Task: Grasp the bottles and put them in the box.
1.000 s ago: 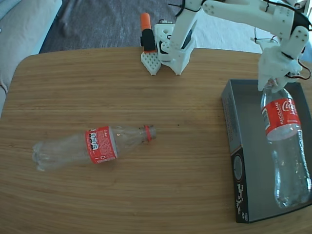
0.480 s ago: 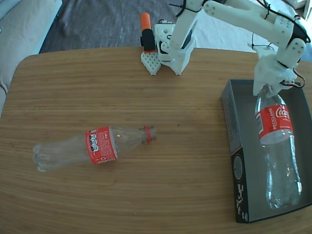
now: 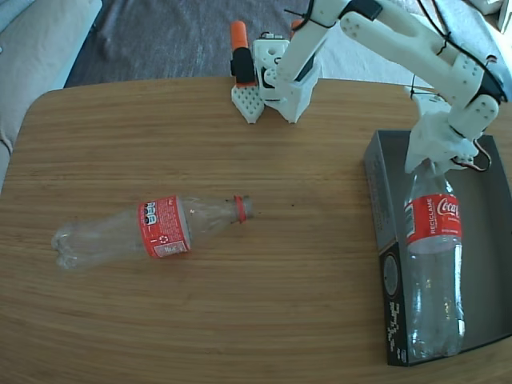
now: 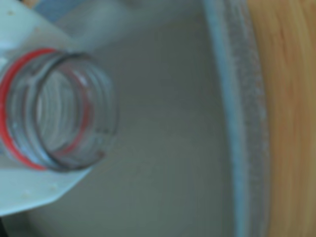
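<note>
Claw: the white claw is seen in the fixed view clamped around the neck of a Coca-Cola bottle at the far end of the box; in the wrist view the bottle's open mouth is pressed against a white claw finger.
Held bottle: the clear bottle with a red label is shown over the box's left half in the fixed view, its neck toward the far end and its base at the near end; whether the body rests on the box floor cannot be told.
Second bottle: another clear Coca-Cola bottle is seen lying on its side on the bench, well apart from the box to the left in the fixed view, its red neck ring pointed toward the box.
Box: the shallow cardboard box, dark grey inside and black with white print on its outer side, is placed at the right of the bench.
Bench: a rounded wooden bench is shown carrying everything.
Arm base: the white arm base is mounted at the far edge of the bench, with an orange-and-black part just beside it.
</note>
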